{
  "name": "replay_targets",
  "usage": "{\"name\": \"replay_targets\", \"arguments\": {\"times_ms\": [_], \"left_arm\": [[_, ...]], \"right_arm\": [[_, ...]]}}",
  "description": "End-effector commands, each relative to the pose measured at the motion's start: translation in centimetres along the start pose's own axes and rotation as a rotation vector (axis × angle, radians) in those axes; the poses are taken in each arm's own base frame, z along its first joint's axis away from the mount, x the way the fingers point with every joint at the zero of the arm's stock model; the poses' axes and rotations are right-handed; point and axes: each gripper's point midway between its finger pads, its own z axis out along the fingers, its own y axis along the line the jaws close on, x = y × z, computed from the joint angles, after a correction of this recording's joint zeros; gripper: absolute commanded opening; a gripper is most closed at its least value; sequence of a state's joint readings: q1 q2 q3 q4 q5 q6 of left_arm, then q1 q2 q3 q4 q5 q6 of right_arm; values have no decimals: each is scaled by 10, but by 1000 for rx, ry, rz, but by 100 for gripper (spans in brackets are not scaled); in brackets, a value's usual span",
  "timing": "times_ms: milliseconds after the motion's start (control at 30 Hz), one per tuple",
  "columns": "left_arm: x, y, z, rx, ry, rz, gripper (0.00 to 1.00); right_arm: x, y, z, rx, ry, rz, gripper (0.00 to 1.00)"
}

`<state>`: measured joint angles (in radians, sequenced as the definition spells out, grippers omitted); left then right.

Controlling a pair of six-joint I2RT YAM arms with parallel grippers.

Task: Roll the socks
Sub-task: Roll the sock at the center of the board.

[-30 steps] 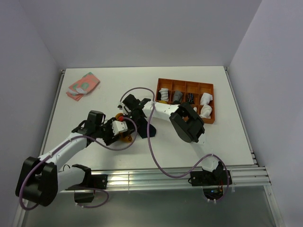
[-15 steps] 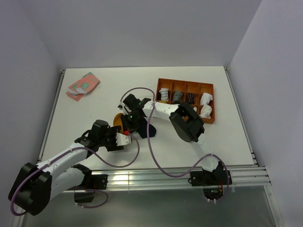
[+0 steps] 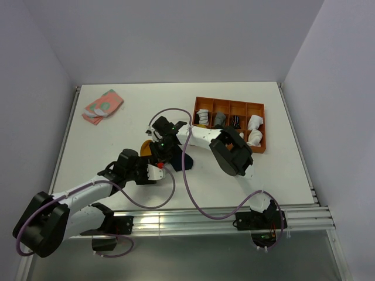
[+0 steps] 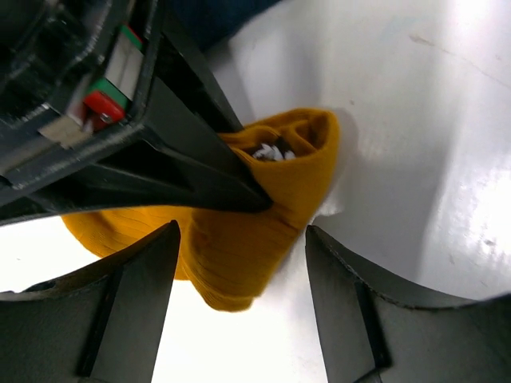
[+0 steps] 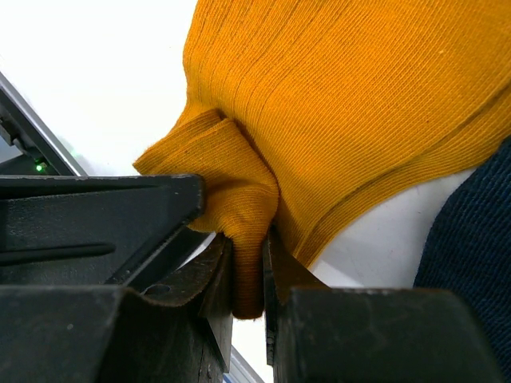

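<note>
The mustard-orange sock (image 3: 146,148) lies bunched at the table's middle, and the dark navy sock (image 3: 177,161) lies just to its right. My right gripper (image 3: 160,146) is shut on a fold of the mustard sock (image 5: 335,104), pinching it between its pads (image 5: 222,279); the navy sock (image 5: 471,263) shows at that view's right edge. My left gripper (image 3: 150,170) is open and empty, just near of the mustard sock. In the left wrist view the mustard sock (image 4: 263,215) lies ahead of the left gripper (image 4: 242,263), with the right gripper's black fingers (image 4: 176,159) on it. The striped cuff is hidden.
An orange tray (image 3: 258,146) with several compartments holds rolled white, grey and dark socks at the back right. A pink-and-green folded cloth (image 3: 102,105) lies at the back left. The metal rail (image 3: 193,218) runs along the near edge.
My left gripper has come down a little beside the mustard sock and now stands open. The right gripper has stayed on the sock, which sits a little farther back.
</note>
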<state>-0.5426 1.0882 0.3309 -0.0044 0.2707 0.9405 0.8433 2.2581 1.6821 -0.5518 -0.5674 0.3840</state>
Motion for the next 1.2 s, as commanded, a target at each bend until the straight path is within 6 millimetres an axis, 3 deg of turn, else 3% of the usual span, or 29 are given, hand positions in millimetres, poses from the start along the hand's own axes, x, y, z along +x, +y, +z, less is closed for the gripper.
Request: {"name": "replay_targets", "arguments": {"times_ms": [0,167,500,600,733,867,900,1033,1167], "left_arm": [[5,0,5,6,23,14,70],[9,-7,12,69,56,-34,65],[18,-30,12,246,149,-108,44],[22,-36,11,282,176,-122,36],[13,-35,8,310,157,-139,27],[-2,-38,2,383,95,-195,23],[-3,-43,-2,419,91,-208,21],[-7,-33,-10,452,29,-275,18],[-4,-38,-16,513,-3,-308,16]], "right_arm": [[15,-35,14,110,55,20,1],[16,-36,12,112,55,18,1],[16,-30,4,103,36,8,2],[16,-30,3,100,24,12,12],[14,-28,-3,97,-26,19,27],[3,-21,-19,90,-131,-1,41],[-2,-16,-31,93,-174,-12,45],[4,-19,-46,111,-254,0,51],[3,-19,-58,116,-335,5,53]]}}
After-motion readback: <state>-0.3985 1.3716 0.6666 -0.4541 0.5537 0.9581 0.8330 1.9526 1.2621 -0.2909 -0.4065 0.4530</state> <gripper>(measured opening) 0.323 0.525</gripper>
